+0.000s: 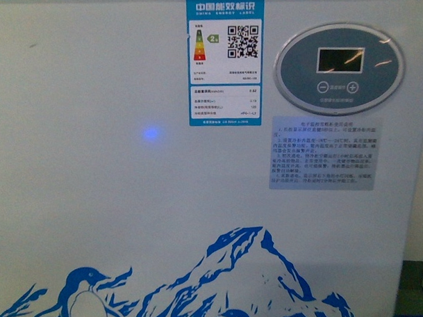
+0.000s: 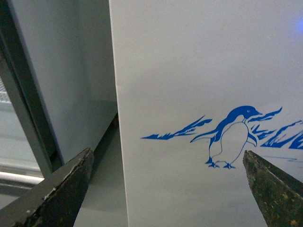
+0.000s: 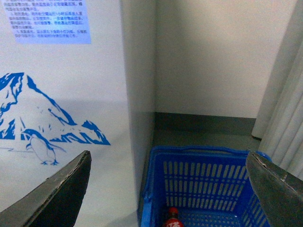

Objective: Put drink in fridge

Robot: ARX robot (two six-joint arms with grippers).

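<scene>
With the left gripper and right gripper both wide open and empty, the bottle sits deep in the blue basket beside the fridge, which fills the whole front frame, so a reach could catch the basket's rim or tip the bottle.

A: Anything cut off?
B: Yes: drink, seen only as red cap and shoulder at the edge of the right wrist view. Blue basket also cropped there.
A: And unreadable?
B: Small print on the fridge notice, too fine.
</scene>
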